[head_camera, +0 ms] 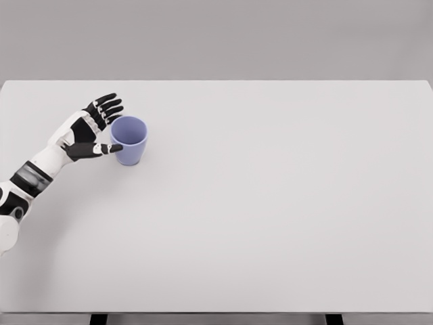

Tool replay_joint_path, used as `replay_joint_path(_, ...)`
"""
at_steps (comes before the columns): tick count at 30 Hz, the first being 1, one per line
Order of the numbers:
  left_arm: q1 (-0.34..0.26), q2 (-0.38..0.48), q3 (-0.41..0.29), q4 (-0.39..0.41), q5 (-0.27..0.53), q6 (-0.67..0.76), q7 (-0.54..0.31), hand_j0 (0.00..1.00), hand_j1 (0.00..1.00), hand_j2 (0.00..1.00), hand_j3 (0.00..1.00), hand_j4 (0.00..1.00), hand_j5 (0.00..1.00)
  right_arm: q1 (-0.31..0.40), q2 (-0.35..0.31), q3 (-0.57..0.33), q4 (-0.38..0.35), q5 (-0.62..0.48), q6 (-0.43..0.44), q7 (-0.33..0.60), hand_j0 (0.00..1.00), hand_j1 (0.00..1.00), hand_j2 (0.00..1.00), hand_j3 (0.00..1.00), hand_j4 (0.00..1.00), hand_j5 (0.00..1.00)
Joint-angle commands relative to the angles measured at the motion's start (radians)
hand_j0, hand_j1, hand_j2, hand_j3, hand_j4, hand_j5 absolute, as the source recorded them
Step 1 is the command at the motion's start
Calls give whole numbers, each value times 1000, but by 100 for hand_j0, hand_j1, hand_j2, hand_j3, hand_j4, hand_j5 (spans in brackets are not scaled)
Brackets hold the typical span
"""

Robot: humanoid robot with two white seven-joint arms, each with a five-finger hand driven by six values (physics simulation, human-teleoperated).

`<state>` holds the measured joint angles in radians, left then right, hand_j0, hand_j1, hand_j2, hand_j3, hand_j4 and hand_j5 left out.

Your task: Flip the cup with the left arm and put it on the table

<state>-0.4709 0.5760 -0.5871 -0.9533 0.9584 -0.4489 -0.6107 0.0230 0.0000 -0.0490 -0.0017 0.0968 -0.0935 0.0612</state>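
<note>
And here we are at the bench point(270, 223), a broad pale slab filling nearly the whole head view, grey wall running behind it at twelve o'clock. All the action sits out at nine o'clock. The cup point(128, 139), a soft blue-violet tumbler, stands on the bench surface with its open mouth facing up, rim round and clear, the body narrowing toward the base. It casts a faint shadow on the bench just beside it.

In comes the left arm point(34, 177) from the lower left, white shell with dark joints, angling up toward one o'clock. The left hand point(93, 128) is right up against the cup, at the cup's nine o'clock side. Fingers point(108, 105) fanned wide, dark tips reaching toward the rim's ten o'clock edge; whether they touch the rim cannot be told from this view. The thumb point(108, 147) stretches out lower, pointing toward three o'clock, its tip meeting the cup wall at about eight o'clock. So the hand is wide, cradling around the near side of the cup, thumb below and fingers above, not closed on it.

Two dark bench legs point(99, 319) peek out at the bottom edge, six o'clock.
</note>
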Motion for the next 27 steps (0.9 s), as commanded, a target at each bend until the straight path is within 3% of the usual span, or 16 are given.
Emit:
replay_joint_path(1, -2, 10, 3, -5, 7, -1, 0, 100, 100, 100, 100, 100, 100, 0, 0, 0, 0, 0, 0, 0, 100, 100, 100, 100, 100, 100)
replay_joint_path(7, -37, 116, 12, -30, 2, 3, 0, 100, 100, 100, 100, 100, 100, 0, 0, 0, 0, 0, 0, 0, 100, 100, 100, 100, 100, 100)
replay_joint_path(9, -74, 145, 12, -30, -110, 15, 0, 100, 100, 100, 100, 100, 100, 0, 0, 0, 0, 0, 0, 0, 100, 100, 100, 100, 100, 100)
replay_joint_path(10, -95, 148, 12, -32, -217, 7, 0, 100, 100, 100, 100, 100, 100, 0, 0, 0, 0, 0, 0, 0, 100, 100, 100, 100, 100, 100)
replay_joint_path(11, -106, 148, 12, -32, -249, 4, 0, 100, 100, 100, 100, 100, 100, 0, 0, 0, 0, 0, 0, 0, 100, 100, 100, 100, 100, 100)
replay_joint_path(16, -158, 234, 12, -73, -273, -94, 0, 100, 100, 100, 100, 100, 100, 0, 0, 0, 0, 0, 0, 0, 100, 100, 100, 100, 100, 100)
replay_joint_path(23, -169, 291, 12, -136, -346, -162, 0, 100, 100, 100, 100, 100, 100, 0, 0, 0, 0, 0, 0, 0, 100, 100, 100, 100, 100, 100)
replay_joint_path(25, -173, 289, 12, -134, -397, -162, 0, 100, 100, 100, 100, 100, 100, 0, 0, 0, 0, 0, 0, 0, 100, 100, 100, 100, 100, 100)
replay_joint_path(27, -176, 289, 12, -134, -533, -162, 0, 100, 100, 100, 100, 100, 100, 0, 0, 0, 0, 0, 0, 0, 100, 100, 100, 100, 100, 100)
